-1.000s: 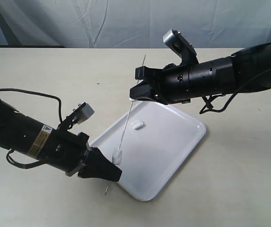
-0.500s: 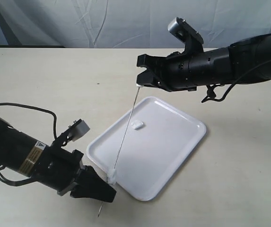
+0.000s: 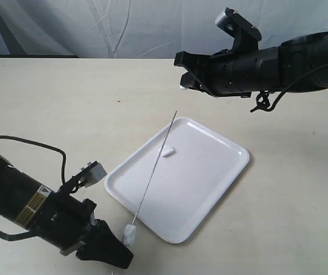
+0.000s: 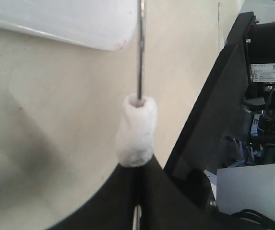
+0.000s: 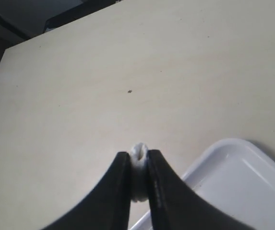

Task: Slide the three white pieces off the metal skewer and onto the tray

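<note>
My left gripper (image 3: 121, 259) (image 4: 137, 211) is shut on the lower end of the metal skewer (image 3: 153, 172) (image 4: 140, 48), which slants up over the white tray (image 3: 209, 189) (image 4: 55, 21). One white piece (image 3: 129, 234) (image 4: 137, 130) sits on the skewer right against the left jaws, off the tray's near corner. A second white piece (image 3: 168, 152) lies on the tray. My right gripper (image 3: 182, 86) (image 5: 138, 167) is shut on the third white piece (image 3: 183, 88) (image 5: 138, 158), held above the table just beyond the tray's (image 5: 233, 182) far corner, clear of the skewer's tip.
The beige table (image 3: 66, 103) extends all around the tray. A black cable (image 3: 32, 146) loops behind the left arm. Pale fabric (image 3: 123, 28) hangs behind the table's far edge.
My right gripper pulled up and away with a white piece, which came off the skewer's tip. My left gripper drew the skewer down toward the near table edge, carrying the lower piece off the tray.
</note>
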Controlling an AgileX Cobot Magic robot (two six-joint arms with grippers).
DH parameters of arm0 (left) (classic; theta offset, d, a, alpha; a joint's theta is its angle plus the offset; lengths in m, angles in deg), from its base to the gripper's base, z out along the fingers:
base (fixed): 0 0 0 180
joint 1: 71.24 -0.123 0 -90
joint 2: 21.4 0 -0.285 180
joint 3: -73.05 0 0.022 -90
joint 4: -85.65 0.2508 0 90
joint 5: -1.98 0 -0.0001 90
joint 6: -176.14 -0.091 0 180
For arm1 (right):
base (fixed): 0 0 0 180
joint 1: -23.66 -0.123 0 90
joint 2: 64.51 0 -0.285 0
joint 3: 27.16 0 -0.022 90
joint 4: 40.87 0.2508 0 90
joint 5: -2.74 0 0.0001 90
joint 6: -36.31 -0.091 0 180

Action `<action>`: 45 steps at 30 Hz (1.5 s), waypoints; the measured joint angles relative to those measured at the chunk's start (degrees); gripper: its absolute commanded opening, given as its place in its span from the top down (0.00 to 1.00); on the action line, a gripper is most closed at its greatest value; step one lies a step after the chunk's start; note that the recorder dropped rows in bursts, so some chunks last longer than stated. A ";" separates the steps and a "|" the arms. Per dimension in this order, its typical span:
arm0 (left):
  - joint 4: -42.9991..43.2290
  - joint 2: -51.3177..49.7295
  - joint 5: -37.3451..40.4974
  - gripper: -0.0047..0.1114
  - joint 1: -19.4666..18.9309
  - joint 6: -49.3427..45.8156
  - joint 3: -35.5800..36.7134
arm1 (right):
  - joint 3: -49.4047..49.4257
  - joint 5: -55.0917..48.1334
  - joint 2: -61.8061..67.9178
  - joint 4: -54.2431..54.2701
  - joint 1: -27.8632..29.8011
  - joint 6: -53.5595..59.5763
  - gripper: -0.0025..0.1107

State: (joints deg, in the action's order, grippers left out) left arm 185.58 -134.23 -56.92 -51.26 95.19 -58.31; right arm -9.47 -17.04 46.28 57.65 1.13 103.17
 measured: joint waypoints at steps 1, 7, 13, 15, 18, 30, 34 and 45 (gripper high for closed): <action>0.00 0.00 0.10 0.96 0.00 0.00 0.00 | 0.00 0.11 0.00 -0.28 0.00 0.00 0.88; 0.05 0.00 0.70 0.96 -1.17 0.00 -1.21 | 0.65 -2.85 0.00 -7.26 0.00 -3.52 0.88; -0.87 0.00 1.45 0.96 -3.68 0.00 -3.22 | 5.54 -6.57 0.00 -15.34 -0.22 -6.05 0.88; -1.14 0.00 1.56 0.96 -4.07 0.00 -3.92 | 7.60 -6.55 0.00 -16.25 -0.31 -6.29 0.88; -2.28 0.00 1.56 0.96 -4.17 0.00 -4.71 | 9.51 -7.27 0.77 -16.74 -0.31 -6.45 0.86; -5.92 0.00 4.32 0.96 -4.17 0.77 -9.59 | 10.28 -20.19 2.44 -16.99 -0.31 -7.01 0.68; -5.13 0.00 5.22 0.96 -4.17 1.13 -10.53 | 10.28 -27.25 2.44 -16.99 -0.34 -5.57 0.68; -4.99 0.00 3.84 0.96 -4.17 1.21 -10.79 | 10.28 -30.73 2.44 -10.22 -2.77 -0.17 0.68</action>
State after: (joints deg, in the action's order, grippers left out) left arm 180.59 -134.23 -53.08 -55.43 96.41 -69.10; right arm 0.81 -47.77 48.72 47.43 -1.63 102.99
